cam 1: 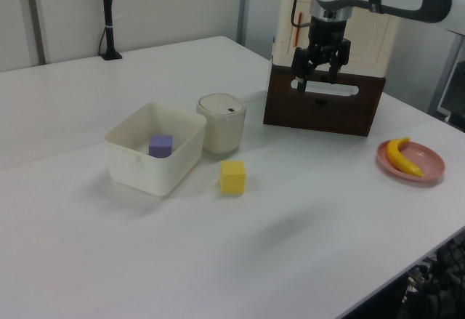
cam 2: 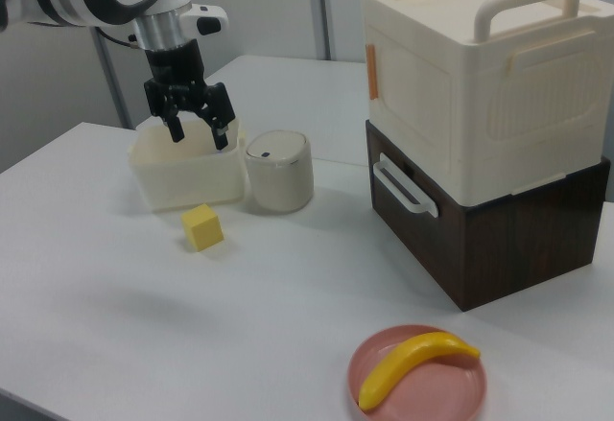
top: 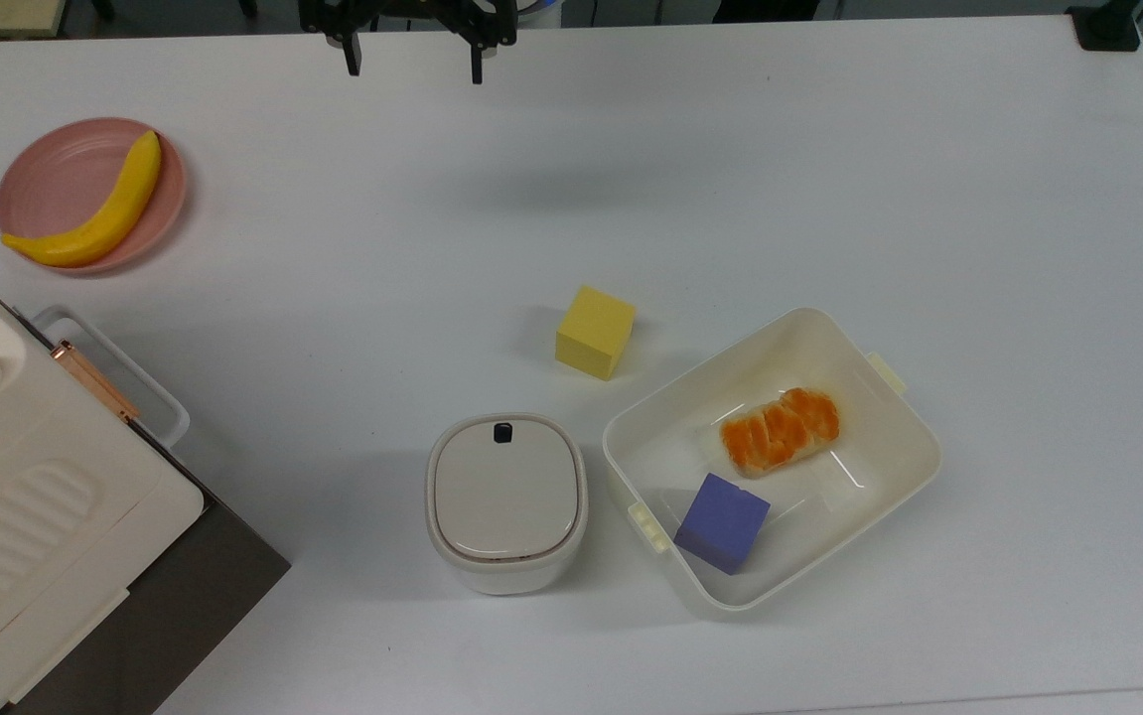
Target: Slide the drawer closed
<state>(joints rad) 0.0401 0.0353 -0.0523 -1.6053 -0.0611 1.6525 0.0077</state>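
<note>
My gripper [cam 2: 198, 124] hangs with fingers apart, far from the drawer [cam 2: 422, 191] under the cream box at the right view's right. It looks rigid; I'd push its handle [cam 2: 403, 188].

Tool [cam 1: 316, 79] spread wide, hanging away from drawer [cam 1: 323, 105] front; yellow cube [cam 1: 232, 176] beside container [cam 1: 123, 160].

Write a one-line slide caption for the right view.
Open gripper hangs above the table, away from the shut drawer with its white handle.
</note>
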